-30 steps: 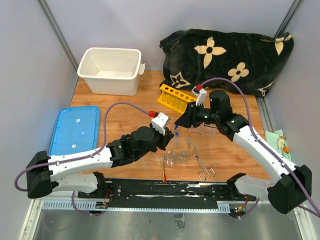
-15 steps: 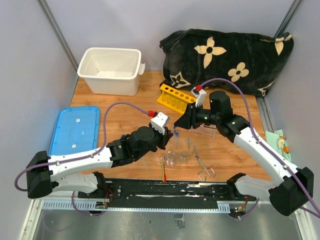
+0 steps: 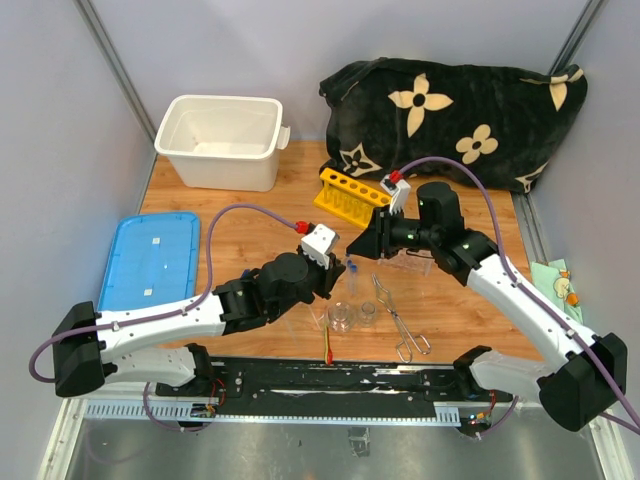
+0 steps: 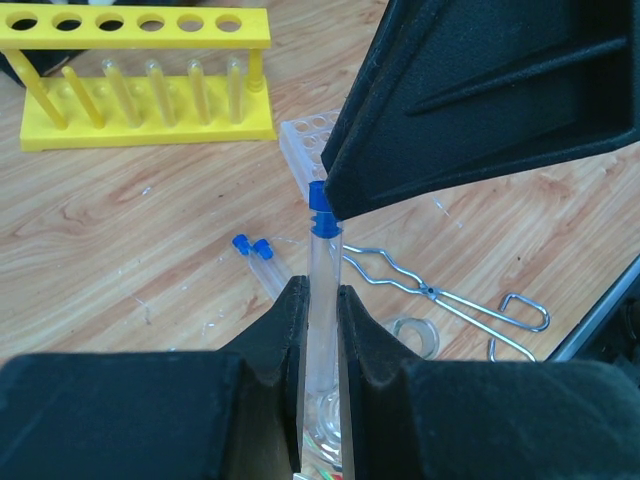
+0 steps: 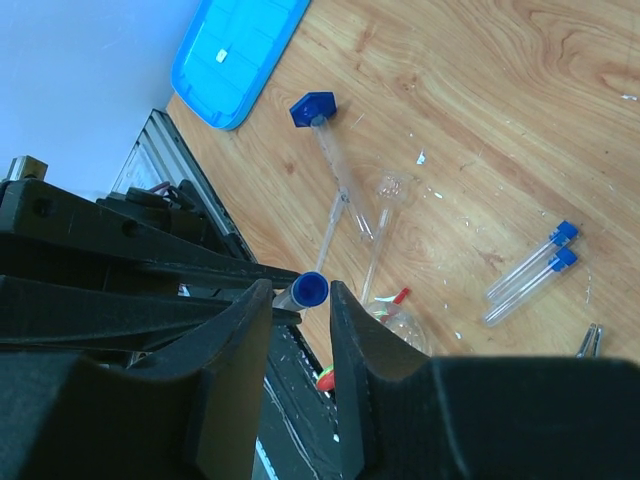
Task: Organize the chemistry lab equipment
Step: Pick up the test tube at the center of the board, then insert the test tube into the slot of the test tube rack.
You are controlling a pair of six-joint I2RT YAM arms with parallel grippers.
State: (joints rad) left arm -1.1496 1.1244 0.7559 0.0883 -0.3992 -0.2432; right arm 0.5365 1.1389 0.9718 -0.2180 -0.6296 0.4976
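L gripper (image 4: 320, 300) is clamping upright blue-capped tube (image 4: 322, 255), frame centre; R gripper (image 5: 300, 290) is straddling cap (image 5: 311, 289), jaws part-open, no firm grip evident.

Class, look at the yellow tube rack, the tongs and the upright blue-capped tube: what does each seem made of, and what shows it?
Yellow tube rack: probably moulded plastic, opaque, evenly coloured, slightly glossy.
Tongs: metal wire, thin, silvery, glinting.
Upright blue-capped tube: transparent, the background shows through; glass or clear plastic, unclear; cap looks plastic.
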